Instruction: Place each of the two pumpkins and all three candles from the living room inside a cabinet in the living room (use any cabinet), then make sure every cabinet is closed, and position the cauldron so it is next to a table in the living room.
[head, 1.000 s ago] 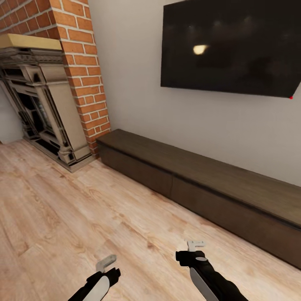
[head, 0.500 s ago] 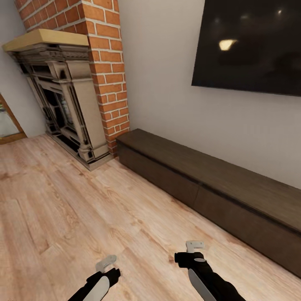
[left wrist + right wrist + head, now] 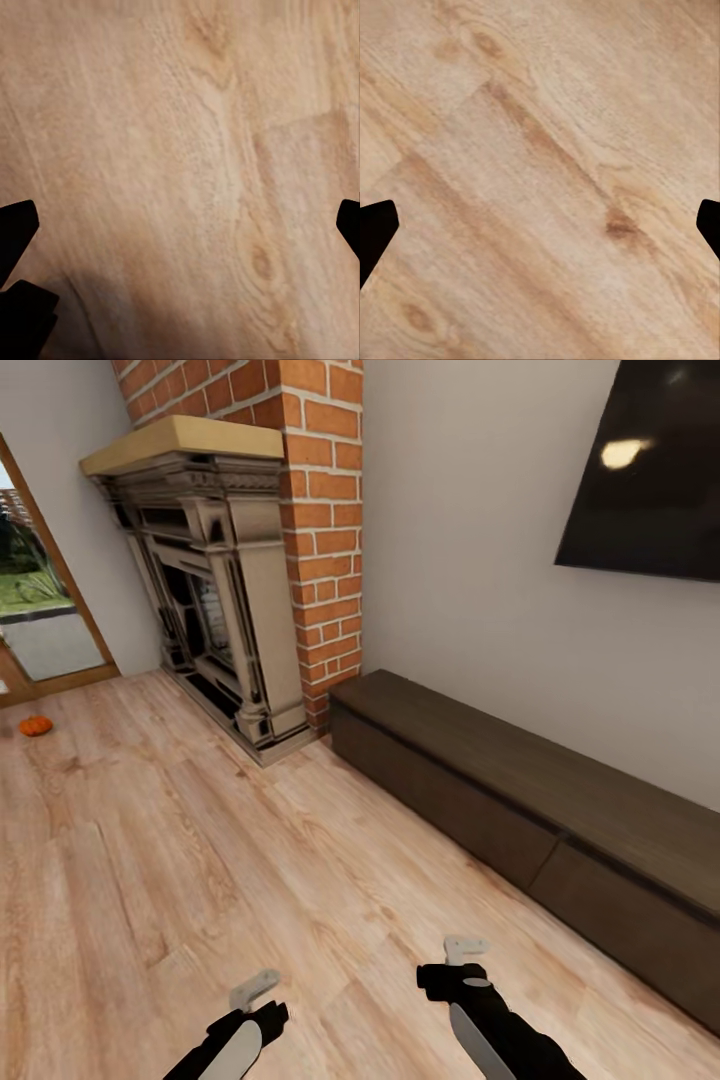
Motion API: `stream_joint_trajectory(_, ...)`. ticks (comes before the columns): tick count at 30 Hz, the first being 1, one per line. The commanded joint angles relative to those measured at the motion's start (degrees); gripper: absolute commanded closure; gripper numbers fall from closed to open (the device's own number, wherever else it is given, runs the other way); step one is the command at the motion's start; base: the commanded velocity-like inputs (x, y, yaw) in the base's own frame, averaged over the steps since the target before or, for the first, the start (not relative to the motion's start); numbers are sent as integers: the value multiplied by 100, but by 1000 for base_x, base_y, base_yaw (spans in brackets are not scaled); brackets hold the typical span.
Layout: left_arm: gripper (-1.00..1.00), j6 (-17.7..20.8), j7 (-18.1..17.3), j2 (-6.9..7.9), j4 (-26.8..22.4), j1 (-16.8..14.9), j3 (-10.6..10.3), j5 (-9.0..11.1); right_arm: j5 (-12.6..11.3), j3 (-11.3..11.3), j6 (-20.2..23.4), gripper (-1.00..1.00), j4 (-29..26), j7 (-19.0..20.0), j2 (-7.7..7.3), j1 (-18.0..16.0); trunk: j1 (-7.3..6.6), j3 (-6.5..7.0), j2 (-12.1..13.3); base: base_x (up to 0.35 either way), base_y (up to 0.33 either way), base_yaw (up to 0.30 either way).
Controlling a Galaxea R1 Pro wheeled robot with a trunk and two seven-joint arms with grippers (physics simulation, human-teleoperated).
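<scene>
We carry both pincers, left [image 3: 255, 990] and right [image 3: 463, 948], spread apart and empty, low over the pale wooden plank floor [image 3: 200, 860] while travelling; a small orange ribbed pumpkin [image 3: 35, 726] lies far off, the long dark-brown wooden cabinet [image 3: 520, 800] shut

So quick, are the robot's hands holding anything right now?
Left hand: open, holding nothing, over the pale wooden plank floor.
Right hand: open, holding nothing.

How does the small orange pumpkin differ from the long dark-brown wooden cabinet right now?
The small orange pumpkin is tiny and round; the long dark-brown wooden cabinet is long, low and boxy. The pumpkin lies on open floor far left near the doorway; the cabinet stands against the wall, drawers closed. Both rest on the pale wooden floor.
</scene>
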Motion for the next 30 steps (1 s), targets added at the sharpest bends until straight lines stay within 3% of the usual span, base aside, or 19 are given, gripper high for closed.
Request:
stream_joint_trajectory(1, -100, 13, 37, 6, -7, -7, -26, 20, -46, 28, 17, -100, -14, -55, -8, -5, 2, -12, -2, 271, 249, 224)
stream_joint_trajectory(14, -100, 13, 39, 7, -7, -6, -24, 20, -40, 34, 17, -100, -14, -55, 17, -4, 2, -91, -2, 277, 231, 225)
stream_joint_trajectory(21, -100, 13, 36, 10, -7, -6, -24, 14, -38, 37, 17, -100, -14, -49, 12, -4, 2, -134, -2, 323, 55, 226)
stream_joint_trajectory(27, -100, 13, 35, 7, 29, -6, -24, 17, -39, 378, 8, -100, -14, -47, 5, -4, 2, -170, -2, 337, 4, 224)
stream_joint_trajectory(30, -100, 13, 31, 5, 189, -11, -2, 19, -38, 440, 8, -100, -15, -46, 7, -4, 2, -177, -2, 338, 0, 80)
